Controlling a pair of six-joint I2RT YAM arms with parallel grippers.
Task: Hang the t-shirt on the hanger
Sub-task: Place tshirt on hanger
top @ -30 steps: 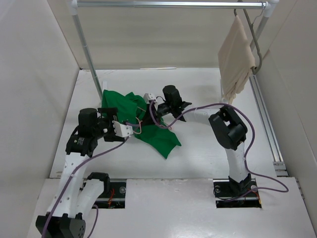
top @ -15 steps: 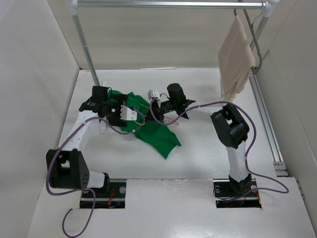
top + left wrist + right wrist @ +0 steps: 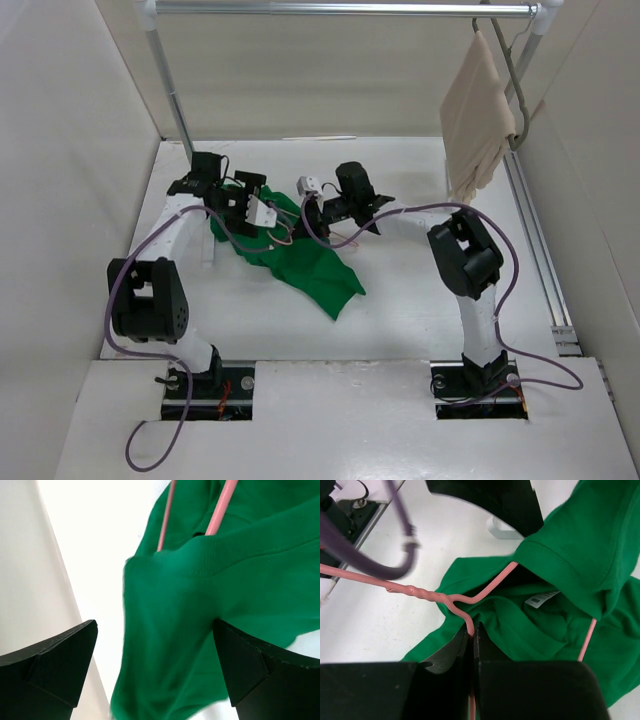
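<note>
Overhead: the shirt [image 3: 318, 272] is lying crumpled on the table [image 3: 430, 300], centre-left between the arms. The left gripper [image 3: 258, 212] is reaching over its far left edge and the right gripper [image 3: 310, 190] is facing it from the right. A beige cloth [image 3: 478, 115] is hanging on the rail [image 3: 340, 9], well apart. Left wrist: the fingers [image 3: 55, 665] are standing wide apart, straddling a fold of shirt and clamping nothing. Two wires of the hanger [image 3: 165, 517] are disappearing under a ribbed edge. Right wrist: the fingers [image 3: 447, 652] are pinching the hanger wire just below its twisted neck. One hanger shoulder is running under the collar and the other wire is showing lower right. A purple cable [image 3: 395, 560] is crossing the hook end. Step in hand, as I judge it: drawing the neck opening over the hanger. To do this well, the right gripper should be holding the wire steady, and the left should be closing on the ribbed edge alone and pulling it along the shoulder without bunching. Writing: a white tag [image 3: 542, 599] is showing inside the collar, its print too small to read. No other writing is showing.
</note>
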